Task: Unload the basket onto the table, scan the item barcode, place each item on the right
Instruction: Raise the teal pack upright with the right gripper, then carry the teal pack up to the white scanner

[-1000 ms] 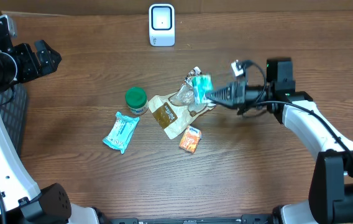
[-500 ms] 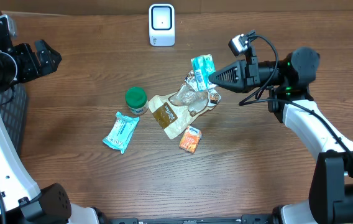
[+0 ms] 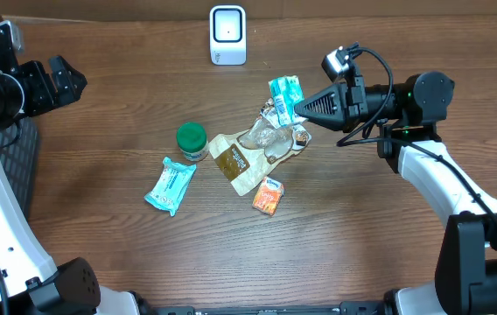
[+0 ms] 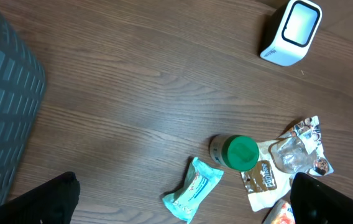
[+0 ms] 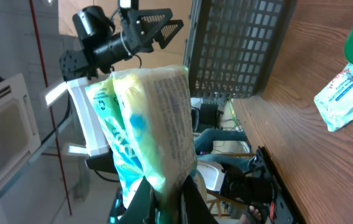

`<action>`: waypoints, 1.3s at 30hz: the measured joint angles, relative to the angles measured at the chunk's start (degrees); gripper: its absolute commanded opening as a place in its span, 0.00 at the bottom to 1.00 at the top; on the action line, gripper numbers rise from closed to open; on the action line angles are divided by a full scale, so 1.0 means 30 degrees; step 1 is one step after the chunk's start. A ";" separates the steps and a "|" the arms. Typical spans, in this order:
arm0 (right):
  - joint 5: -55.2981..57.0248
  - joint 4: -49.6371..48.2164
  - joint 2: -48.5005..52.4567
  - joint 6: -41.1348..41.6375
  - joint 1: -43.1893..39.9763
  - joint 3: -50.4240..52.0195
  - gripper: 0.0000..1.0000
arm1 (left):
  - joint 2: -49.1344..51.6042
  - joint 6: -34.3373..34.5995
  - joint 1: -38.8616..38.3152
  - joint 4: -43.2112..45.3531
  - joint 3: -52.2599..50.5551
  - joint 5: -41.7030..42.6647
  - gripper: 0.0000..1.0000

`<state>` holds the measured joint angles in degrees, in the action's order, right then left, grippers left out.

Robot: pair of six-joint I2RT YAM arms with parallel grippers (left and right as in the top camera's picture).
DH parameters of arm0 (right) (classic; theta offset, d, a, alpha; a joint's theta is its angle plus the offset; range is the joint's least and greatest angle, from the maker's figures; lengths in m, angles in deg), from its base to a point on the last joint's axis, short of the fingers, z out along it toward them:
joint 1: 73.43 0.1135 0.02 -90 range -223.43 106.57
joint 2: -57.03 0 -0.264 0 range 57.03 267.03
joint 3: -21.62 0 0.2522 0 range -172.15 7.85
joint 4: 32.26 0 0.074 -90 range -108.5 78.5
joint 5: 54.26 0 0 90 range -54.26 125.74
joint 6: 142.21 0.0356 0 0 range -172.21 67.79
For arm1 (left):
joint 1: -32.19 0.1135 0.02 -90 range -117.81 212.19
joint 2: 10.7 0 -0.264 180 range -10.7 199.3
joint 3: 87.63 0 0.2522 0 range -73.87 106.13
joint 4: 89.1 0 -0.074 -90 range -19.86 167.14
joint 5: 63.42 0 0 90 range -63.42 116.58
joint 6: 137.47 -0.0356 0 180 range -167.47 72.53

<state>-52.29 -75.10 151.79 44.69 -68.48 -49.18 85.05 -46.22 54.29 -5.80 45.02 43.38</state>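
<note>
Right gripper clenched on teal-and-white soft packet; left gripper spread, empty. Step: transport. Next, likely: face barcode toward white box-shaped scanner.

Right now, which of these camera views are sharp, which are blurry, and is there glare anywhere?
Overhead view: even light, sharp, only the window of the scanner washed out white. Left wrist view: tabletop crisp, the dark fingers in the bottom corners soft-edged. Right wrist view: tilted sideways, the teal packet close up with blurred print, bright background behind it.
</note>
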 measured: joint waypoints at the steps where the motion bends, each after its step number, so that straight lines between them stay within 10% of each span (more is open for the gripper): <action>1: 0.0007 0.0364 0.0000 -0.0459 0.0080 0.0000 0.04 | 0.0000 0.0000 0.0007 0.0000 0.0000 0.0000 1.00; 28: 0.5151 2.0436 0.0000 -1.6458 0.1902 0.0080 0.04 | 0.0000 0.0000 0.0000 0.0000 0.0000 0.0058 0.99; 39: 1.6429 3.8017 0.0007 -2.3649 0.4211 -0.9071 0.04 | 0.0000 0.0000 0.0007 0.0007 0.0000 0.0058 1.00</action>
<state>-3.01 38.95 151.81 -26.26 -55.84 -76.39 85.05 -46.22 54.32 -5.78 45.02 43.56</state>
